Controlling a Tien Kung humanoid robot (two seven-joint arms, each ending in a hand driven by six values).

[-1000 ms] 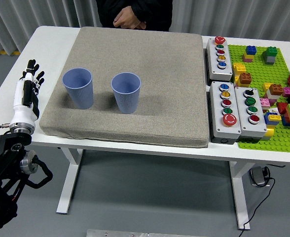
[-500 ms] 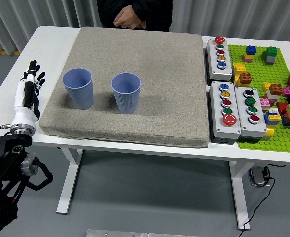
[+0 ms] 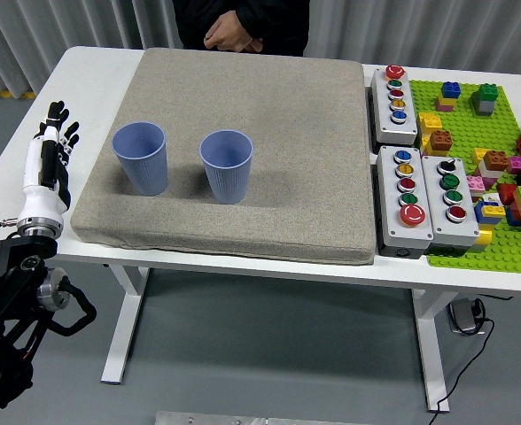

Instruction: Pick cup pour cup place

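Observation:
Two blue ribbed cups stand upright on the grey mat (image 3: pixel 269 115): one cup (image 3: pixel 141 157) at the left, the other cup (image 3: pixel 227 166) just to its right. My left hand (image 3: pixel 50 164), white with black fingers, hovers over the table's left edge, well left of the left cup. Its fingers are straight and spread and hold nothing. What the cups contain cannot be seen. The right arm does not appear.
A person in dark clothes stands at the far side with hands (image 3: pixel 232 35) clasped. Right of the mat sit several button boxes (image 3: pixel 406 199) and a green baseplate (image 3: pixel 478 230) covered with coloured bricks. White table (image 3: pixel 97 71) shows left of the mat.
My left hand has stayed nearly still. The cups and the person have not moved.

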